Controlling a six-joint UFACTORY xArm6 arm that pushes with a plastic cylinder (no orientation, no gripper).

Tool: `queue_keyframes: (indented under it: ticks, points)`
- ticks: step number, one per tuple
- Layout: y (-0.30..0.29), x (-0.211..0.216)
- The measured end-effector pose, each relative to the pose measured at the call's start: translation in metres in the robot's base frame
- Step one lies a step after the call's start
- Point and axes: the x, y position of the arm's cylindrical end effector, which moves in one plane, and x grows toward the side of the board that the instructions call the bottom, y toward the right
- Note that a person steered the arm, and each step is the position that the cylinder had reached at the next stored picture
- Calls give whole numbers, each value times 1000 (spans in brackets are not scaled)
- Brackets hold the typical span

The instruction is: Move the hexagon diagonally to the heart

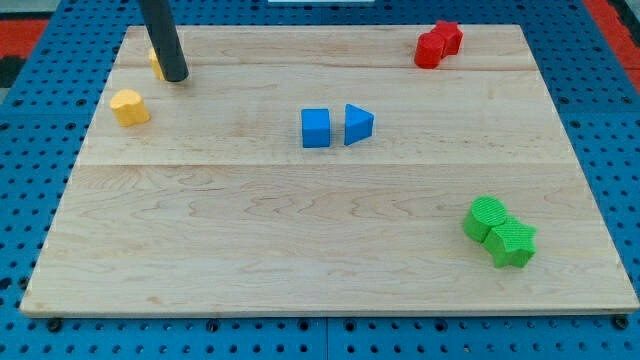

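My tip [176, 76] rests on the board near the view's top left. A yellow block [155, 62] sits right behind the rod on its left and is mostly hidden, so I cannot make out its shape; it seems to touch the rod. A yellow heart-like block [129, 106] lies a little below and to the left of my tip, apart from it.
A blue cube [315, 128] and a blue triangle [358, 124] sit side by side at the board's middle. Two red blocks [438, 43] touch each other at the top right. Two green blocks [499, 231] touch each other at the lower right. The wooden board [300, 250] ends at blue pegboard.
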Motion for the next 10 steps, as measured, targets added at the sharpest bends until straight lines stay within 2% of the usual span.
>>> queue_keyframes:
  ticks: [3, 4, 5, 6, 8, 9, 10]
  points:
    - [2, 6]
    - [-6, 30]
    - [-13, 3]
    - [-24, 10]
    - [-60, -35]
    - [14, -35]
    - [14, -28]
